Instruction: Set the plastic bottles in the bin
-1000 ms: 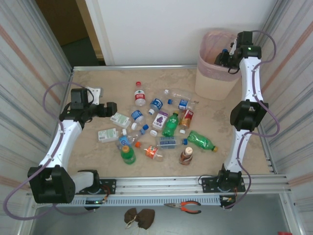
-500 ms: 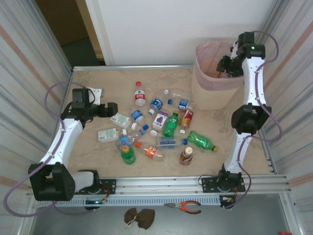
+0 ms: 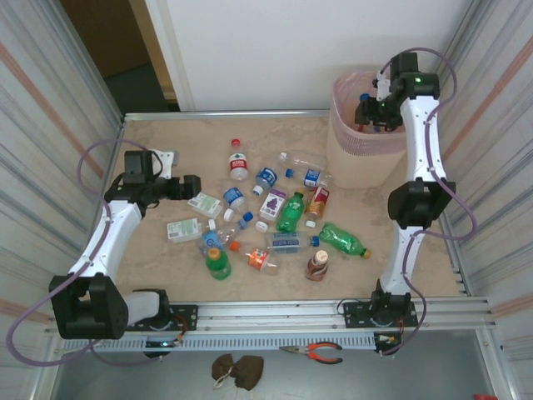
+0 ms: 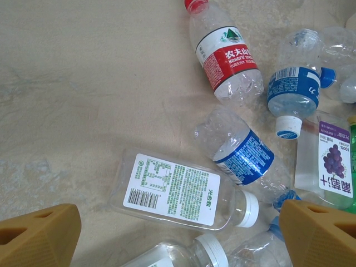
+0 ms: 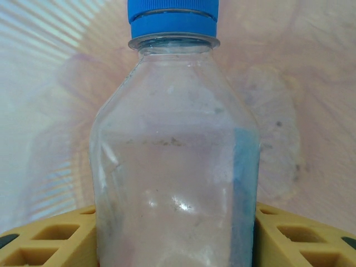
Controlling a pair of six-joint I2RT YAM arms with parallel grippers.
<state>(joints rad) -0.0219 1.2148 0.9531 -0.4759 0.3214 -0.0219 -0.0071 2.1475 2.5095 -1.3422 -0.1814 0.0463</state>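
While the right gripper (image 5: 177, 238) clamps it, a bottle (image 5: 175, 139) overhangs the bin (image 3: 356, 163).

Between the right gripper fingers (image 5: 50, 245), ochre and ribbed: clear bottle (image 5: 173, 167), blue cap. Behind it, bin liner (image 5: 311, 111), translucent pink.

Left gripper fingers (image 4: 36, 236), same ochre. Just ahead: white-labelled bottle (image 4: 178, 192), green print, black barcode, white cap. Beyond: blue-labelled bottle (image 4: 242, 156), blue cap. Farthest: red-labelled bottle (image 4: 225, 55), white lettering, red cap. Table (image 4: 72, 83) mottled beige.
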